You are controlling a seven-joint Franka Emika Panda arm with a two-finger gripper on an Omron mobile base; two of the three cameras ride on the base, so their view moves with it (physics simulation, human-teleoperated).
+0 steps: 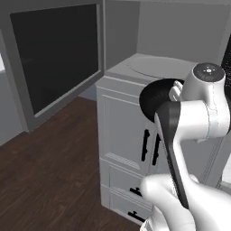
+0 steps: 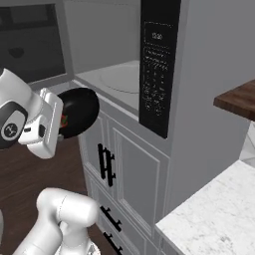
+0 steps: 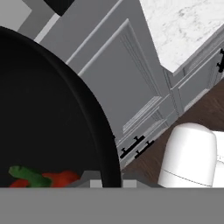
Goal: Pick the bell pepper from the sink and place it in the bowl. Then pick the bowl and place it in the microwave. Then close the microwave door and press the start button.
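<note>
Hand view: the fingers (image 3: 105, 181) pinch narrowly on the bowl (image 3: 48, 113) rim, bell pepper (image 3: 61, 178) inside.

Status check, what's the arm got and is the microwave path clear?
Gripper shut on bowl, bell pepper inside. Microwave door open, turntable bare. Nothing blocking.

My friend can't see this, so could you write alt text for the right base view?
A white robot arm's claw holds a black bowl tilted before the open microwave, a red bell pepper just visible inside it.
</note>
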